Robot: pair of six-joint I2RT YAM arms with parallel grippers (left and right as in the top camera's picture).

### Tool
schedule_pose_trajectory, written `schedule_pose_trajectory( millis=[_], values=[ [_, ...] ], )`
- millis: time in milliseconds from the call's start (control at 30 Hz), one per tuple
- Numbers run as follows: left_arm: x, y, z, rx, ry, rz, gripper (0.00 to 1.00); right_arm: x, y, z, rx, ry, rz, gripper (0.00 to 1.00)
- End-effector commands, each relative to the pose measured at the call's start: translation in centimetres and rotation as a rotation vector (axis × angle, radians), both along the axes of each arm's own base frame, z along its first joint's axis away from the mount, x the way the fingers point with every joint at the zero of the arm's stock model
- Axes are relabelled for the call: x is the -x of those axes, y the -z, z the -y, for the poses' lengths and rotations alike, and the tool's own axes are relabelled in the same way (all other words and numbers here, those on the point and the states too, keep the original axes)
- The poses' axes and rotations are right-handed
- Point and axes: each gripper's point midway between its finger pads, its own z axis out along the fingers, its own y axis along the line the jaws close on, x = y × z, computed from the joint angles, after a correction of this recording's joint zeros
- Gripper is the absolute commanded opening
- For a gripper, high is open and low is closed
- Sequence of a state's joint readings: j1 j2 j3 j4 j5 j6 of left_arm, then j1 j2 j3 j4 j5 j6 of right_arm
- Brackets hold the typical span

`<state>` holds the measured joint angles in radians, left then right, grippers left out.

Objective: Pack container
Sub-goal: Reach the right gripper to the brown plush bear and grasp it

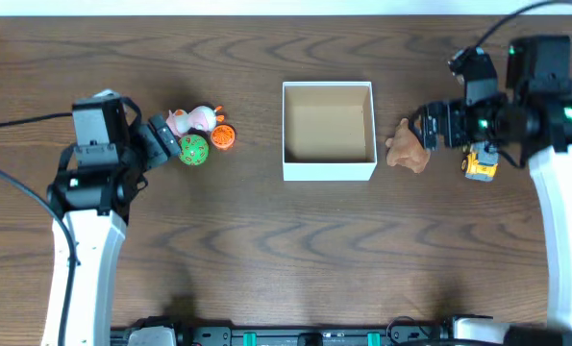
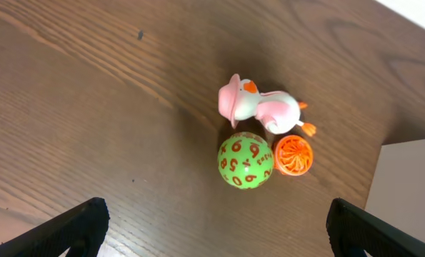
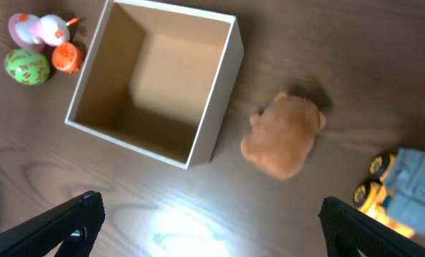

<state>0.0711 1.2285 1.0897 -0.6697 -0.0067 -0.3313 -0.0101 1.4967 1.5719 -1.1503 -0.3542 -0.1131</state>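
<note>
The container (image 1: 329,170), a square white box with a tan inside, stands at the table's middle and holds nothing; it also shows in the right wrist view (image 3: 216,107). Left of it lie a pink duck toy (image 1: 193,119), a green numbered ball (image 1: 193,150) and an orange round, flat-topped toy, also in the left wrist view: duck (image 2: 258,106), green ball (image 2: 246,160), orange toy (image 2: 294,155). Right of it lie a brown plush toy (image 1: 407,149) (image 3: 283,135) and a yellow-and-blue toy truck (image 1: 480,164) (image 3: 401,189). My left gripper (image 2: 216,228) is open beside the green ball. My right gripper (image 3: 212,225) is open, near the plush.
The dark wooden table (image 1: 295,250) carries all the things. A corner of the white box (image 2: 412,185) shows at the right edge of the left wrist view. The white table edge (image 1: 266,8) runs along the far side.
</note>
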Motion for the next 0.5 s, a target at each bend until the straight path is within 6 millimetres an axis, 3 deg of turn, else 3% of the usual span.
schedule_pose_trajectory(
  millis=[0,133,467],
  values=[
    [-0.2,0.5,-0.3,-0.020,0.014,-0.033,0.98,-1.7,2.3,1.3,0.047,0.077,-0.067,0.99],
    [-0.1,1.4,-0.3,-0.018,0.013,-0.067,0.98,-3.0,6.7,3.8,0.149,0.204,-0.186,0.99],
    [-0.1,1.7,-0.3,-0.017,0.013,-0.076,0.98,-5.6,15.9,3.0,0.143,0.252,-0.374,0.89]
  ],
)
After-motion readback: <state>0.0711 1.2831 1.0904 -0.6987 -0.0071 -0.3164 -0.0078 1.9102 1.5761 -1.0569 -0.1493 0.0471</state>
